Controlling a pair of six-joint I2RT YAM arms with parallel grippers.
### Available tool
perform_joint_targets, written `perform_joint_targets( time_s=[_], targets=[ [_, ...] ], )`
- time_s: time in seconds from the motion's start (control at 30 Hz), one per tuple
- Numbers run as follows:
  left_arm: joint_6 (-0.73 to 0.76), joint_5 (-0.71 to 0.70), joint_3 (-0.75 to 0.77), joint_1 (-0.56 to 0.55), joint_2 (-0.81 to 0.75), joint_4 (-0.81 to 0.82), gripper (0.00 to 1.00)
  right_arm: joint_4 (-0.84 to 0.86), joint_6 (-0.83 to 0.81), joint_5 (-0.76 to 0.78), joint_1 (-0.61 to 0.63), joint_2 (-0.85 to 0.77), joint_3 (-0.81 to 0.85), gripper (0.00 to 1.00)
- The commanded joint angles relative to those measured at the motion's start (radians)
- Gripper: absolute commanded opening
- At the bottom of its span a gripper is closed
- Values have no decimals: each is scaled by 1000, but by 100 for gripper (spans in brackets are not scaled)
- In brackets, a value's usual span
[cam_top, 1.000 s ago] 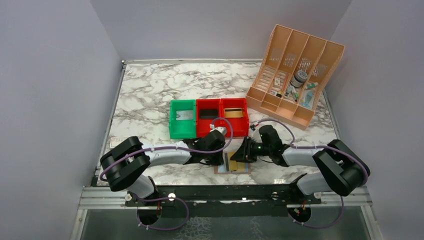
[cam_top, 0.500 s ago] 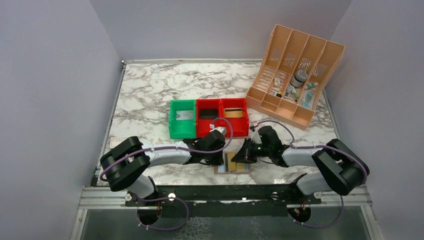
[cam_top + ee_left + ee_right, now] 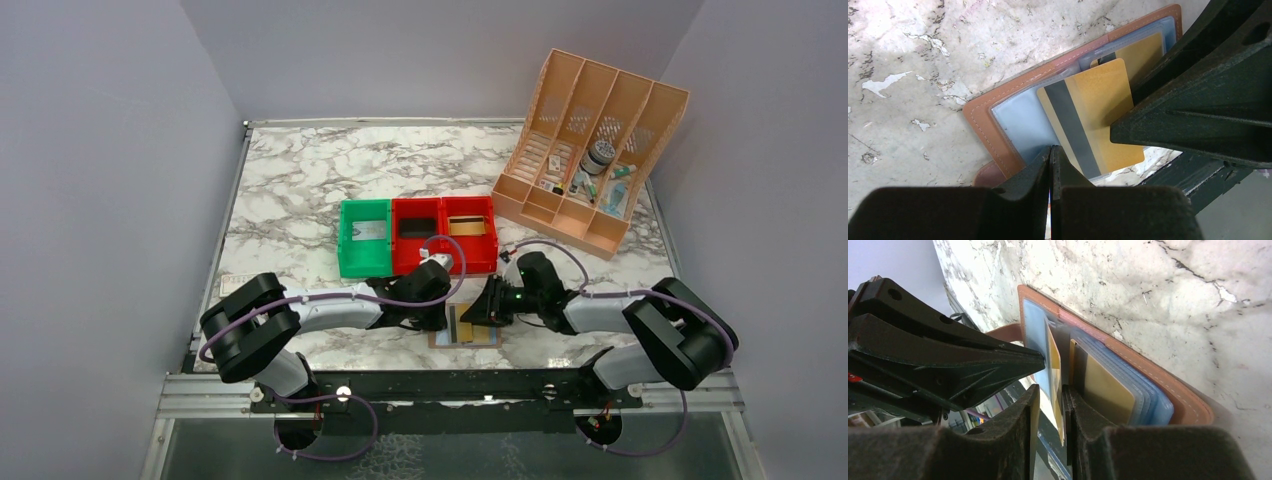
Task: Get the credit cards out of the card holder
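Card holder: the brownish-pink card holder (image 3: 979, 112) lies open and flat on the marble table (image 3: 300, 180), at its near edge, between the two grippers. Its pale blue-grey clear pockets (image 3: 1020, 120) face up.

Card on top: a yellow-gold card (image 3: 1093, 110) with a dark stripe sits over one clear panel, not under it. It is turned askew, and one long edge is lifted off the plastic. Its near corner reaches past the holder's edge.

Card in pocket: a second gold card (image 3: 1148, 52) lies inside a clear pocket on the other half of the holder.

Left gripper: the left gripper (image 3: 1050, 150) has its fingers pressed tight together with nothing between them. The tips point down at the holder's left clear panel, just beside the striped end of the yellow-gold card.

Right gripper: the right gripper (image 3: 1050, 390) has its jaws a narrow slit apart, with the yellow-gold card edge-on between them. I cannot tell whether they pinch it.

Green bin: the green bin (image 3: 363, 205) holds a flat grey piece (image 3: 370, 230).

Red bins: the middle red bin (image 3: 417, 203) holds a flat dark piece (image 3: 416, 229). The right red bin (image 3: 468, 203) holds a flat tan piece (image 3: 468, 227).

Organizer: the peach slotted organizer (image 3: 560, 90) lies tilted at the far right. A round grey object (image 3: 599, 155) and other bits too small to name lie in its slots.
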Motion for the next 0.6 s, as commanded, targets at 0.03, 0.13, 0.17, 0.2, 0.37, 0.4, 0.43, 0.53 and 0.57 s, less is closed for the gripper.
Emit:
perform_joint_targets(
  time_s=[0.03, 0.13, 0.17, 0.2, 0.37, 0.4, 0.43, 0.53, 0.57],
  targets=[
    [14, -42, -10, -7, 3, -70, 7, 54, 4, -16, 8, 31, -11, 23],
    [12, -44, -12, -7, 0, -70, 7, 51, 3, -19, 8, 41, -8, 16],
    [12, -44, -13, -7, 0, -70, 7, 47, 3, -16, 8, 41, -9, 14],
    [12, -44, -13, -8, -2, -70, 7, 40, 3, -11, 8, 36, -10, 11],
    [11, -51, -16, -7, -12, -74, 7, -67, -18, 65, 8, -41, -1, 4],
    [11, -53, -17, -8, -15, -77, 7, -104, -29, 86, 8, -64, 6, 4],
    [10, -55, -18, -7, -17, -79, 6, -140, -39, 109, 8, -92, 14, 3],
    [9, -62, -22, -7, -27, -82, 6, -225, -61, 173, 8, -180, 28, 2],
    [8, -64, -22, -7, -28, -82, 7, -230, -61, 176, 8, -199, 25, 2]
  ],
)
